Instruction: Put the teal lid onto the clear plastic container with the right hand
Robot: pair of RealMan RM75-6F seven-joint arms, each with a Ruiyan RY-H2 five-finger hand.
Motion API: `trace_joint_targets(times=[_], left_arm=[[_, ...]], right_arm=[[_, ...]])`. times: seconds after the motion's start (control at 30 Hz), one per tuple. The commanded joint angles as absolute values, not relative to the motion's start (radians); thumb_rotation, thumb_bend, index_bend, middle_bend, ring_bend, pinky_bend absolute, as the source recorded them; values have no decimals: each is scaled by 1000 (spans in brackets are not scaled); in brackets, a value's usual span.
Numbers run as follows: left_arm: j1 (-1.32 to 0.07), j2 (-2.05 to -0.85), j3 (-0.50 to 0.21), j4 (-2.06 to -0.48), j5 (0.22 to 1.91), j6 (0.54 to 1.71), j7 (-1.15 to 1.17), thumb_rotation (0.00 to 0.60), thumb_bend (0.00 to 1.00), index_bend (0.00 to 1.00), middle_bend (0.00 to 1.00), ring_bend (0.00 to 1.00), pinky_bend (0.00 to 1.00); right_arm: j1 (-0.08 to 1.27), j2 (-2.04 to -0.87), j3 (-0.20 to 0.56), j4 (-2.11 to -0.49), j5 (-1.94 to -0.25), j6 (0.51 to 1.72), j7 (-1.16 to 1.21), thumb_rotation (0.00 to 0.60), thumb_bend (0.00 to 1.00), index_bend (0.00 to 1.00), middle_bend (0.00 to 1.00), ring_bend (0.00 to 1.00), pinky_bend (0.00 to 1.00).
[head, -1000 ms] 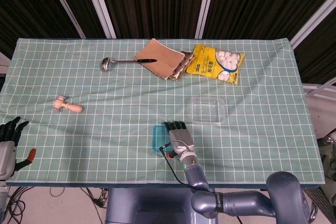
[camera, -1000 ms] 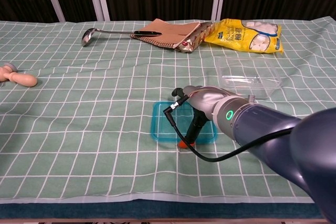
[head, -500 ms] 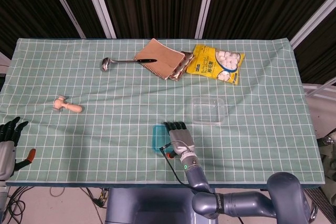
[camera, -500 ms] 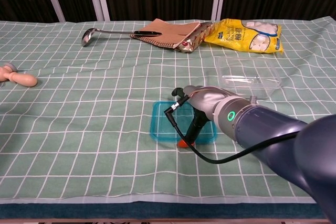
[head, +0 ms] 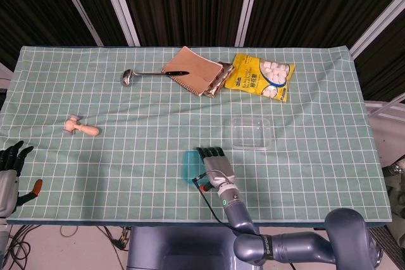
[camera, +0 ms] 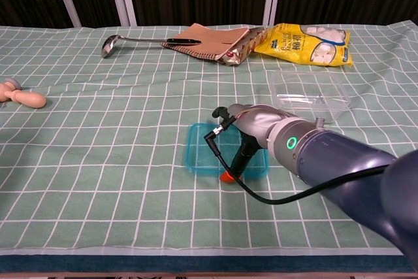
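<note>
The teal lid is held just above the checked cloth near the table's front edge. My right hand rests on its right half, fingers laid across the top and the orange-tipped thumb at the lid's near edge, pinching it. The clear plastic container stands without a lid just beyond and to the right of the hand. My left hand hangs at the table's front left corner, fingers apart, holding nothing.
At the back lie a metal ladle, a brown notebook and a yellow snack bag. A small wooden piece sits at the left. A black cable loops from my right wrist over the lid.
The lid and my right hand have shifted slightly to the left together. The left hand has not moved at the frame's edge.
</note>
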State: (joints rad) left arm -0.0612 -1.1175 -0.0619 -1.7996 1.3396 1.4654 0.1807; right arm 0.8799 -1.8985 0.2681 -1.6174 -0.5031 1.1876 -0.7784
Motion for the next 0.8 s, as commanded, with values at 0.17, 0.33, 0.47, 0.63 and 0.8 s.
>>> trace_joint_targets(times=[0.17,0.33,0.47,0.63,0.8], left_arm=[[-61,-1118,-62,-1800,1339,1465,183,600,347,128,0,0,0],[-62,-1117,-62,-1800,1338,1465,182,600,347,127,0,0,0],[-61,-1117,-62,-1800,1339,1465,181,600,347,127,0,0,0],[-61,-1118,-61,-1800,1340,1465,183,600,347,127,0,0,0],[-60,-1117,-59,-1802,1346,1468,182,600,347,127,0,0,0]], right_arm=[[878,-1891,274,-1622,-505,1178,-766,600,289,0,476,90,0],[875,-1884,278,-1630,-513,1180,-756,600,289,0,475,89,0],[872,-1872,279,-1654,-518,1185,-754,600,290,0,475,90,0],[866,-1843,279,-1714,-528,1201,-757,600,290,0,475,90,0],[855,-1803,285,-1783,-542,1222,-750,600,290,0,476,90,0]])
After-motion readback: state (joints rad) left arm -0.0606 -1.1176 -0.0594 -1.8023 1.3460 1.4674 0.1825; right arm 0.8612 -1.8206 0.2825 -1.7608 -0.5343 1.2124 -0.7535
